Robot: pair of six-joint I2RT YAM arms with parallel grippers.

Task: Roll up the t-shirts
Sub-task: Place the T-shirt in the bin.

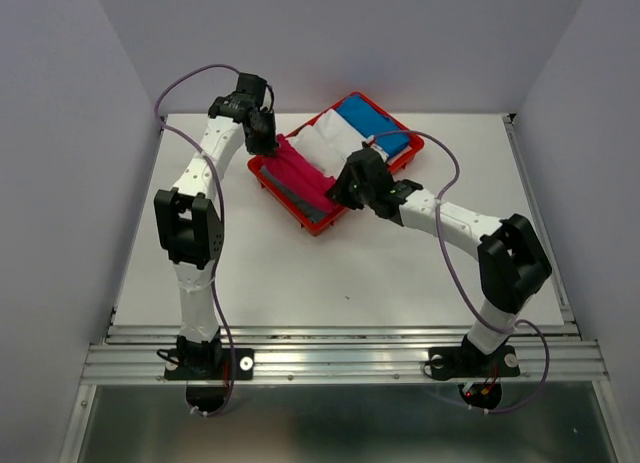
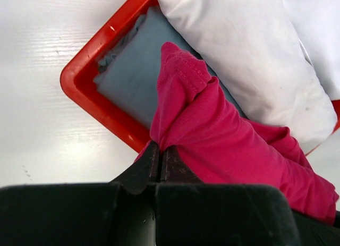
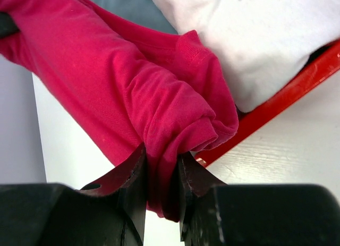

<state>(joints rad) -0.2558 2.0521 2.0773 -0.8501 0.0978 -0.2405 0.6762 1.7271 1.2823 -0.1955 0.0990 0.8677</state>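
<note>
At the left fingers [image 2: 157,163]: pressed all but shut, with only a thin slit between them, pinching an edge of the pink t-shirt [image 2: 223,134] just above the near rim of the red tray [image 2: 87,89]. At the right fingers [image 3: 137,169]: parted a little wider, clamped on a thick bunched fold of the same shirt, with cloth filling the gap and hanging below the tips.

Strung between the two grips as a band along the tray's front-left side, over a grey-blue t-shirt [image 2: 133,70] lying flat in the corner. Beside that, a bulging white t-shirt [image 2: 244,49]; at the tray's far end, a bright blue t-shirt [image 1: 372,123], seen only from above. Cannot tell whether the pink cloth rests on the shirts beneath it.

From above, both sets of fingertips hidden under the wrist housings. In both wrist views, lower part blocked by black gripper body. No sleeve outline or collar to be made out in the bunched pink cloth. White shirt cut off at the frame edges.

Left arm [image 1: 195,223]: up along the left of the table [image 1: 400,273], elbow raised, forearm angled right to the tray's left corner. Right arm [image 1: 470,233]: elbow out to the right, forearm leaning left across the table to the tray's near side.
</note>
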